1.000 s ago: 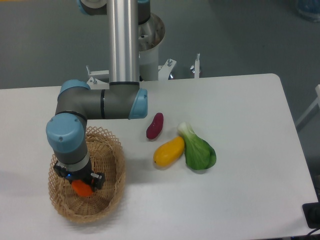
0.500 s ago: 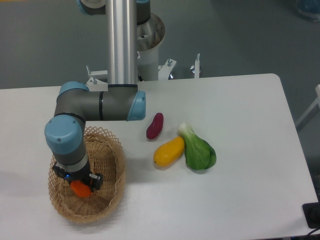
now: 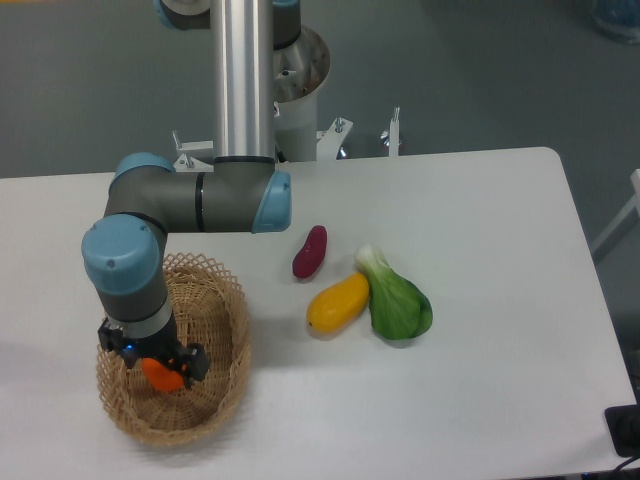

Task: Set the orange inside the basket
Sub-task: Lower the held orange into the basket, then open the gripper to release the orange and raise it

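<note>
Basket (image 3: 215, 395) is containing the orange (image 3: 161, 373), which the gripper (image 3: 160, 368) fingers are clasping (low inside); mango (image 3: 338, 302), bok choy (image 3: 396, 298) and purple fruit (image 3: 310, 251) are lying right of it.

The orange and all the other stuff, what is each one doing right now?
orange: held in the gripper's jaws, inside the basket.
gripper: shut on the orange, low over the basket.
basket: upright on the table.
purple fruit: lying on the table.
yellow fruit: lying beside the green vegetable.
green vegetable: lying on the table.
</note>
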